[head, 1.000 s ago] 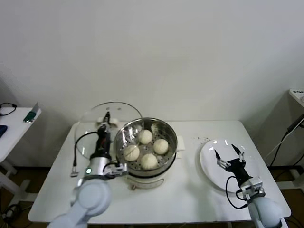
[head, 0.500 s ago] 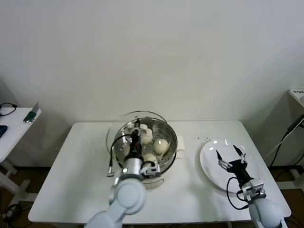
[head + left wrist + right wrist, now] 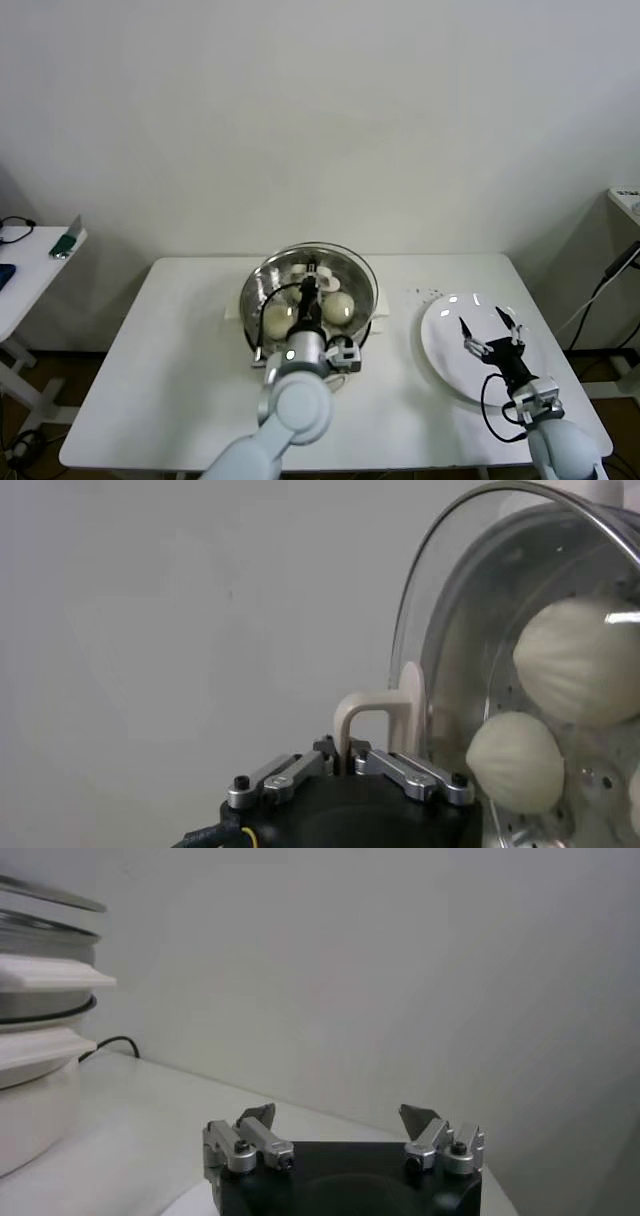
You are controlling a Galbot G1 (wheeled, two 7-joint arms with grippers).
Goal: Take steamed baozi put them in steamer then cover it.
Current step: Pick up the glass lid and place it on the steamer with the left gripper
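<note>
The shiny steel steamer stands on its cream-white base at the table's middle. Steamed baozi lie on its perforated tray; two show close in the left wrist view. A clear glass lid with a cream handle sits over the steamer. My left gripper is shut on that handle, above the pot's centre. My right gripper is open and empty above the white plate at the right.
A few dark crumbs lie on the table between steamer and plate. A side table with a green object stands at far left. The steamer's base shows in the right wrist view.
My left gripper has carried the glass lid from the steamer's left side rightward until it sits over the pot. The right gripper has barely moved.
</note>
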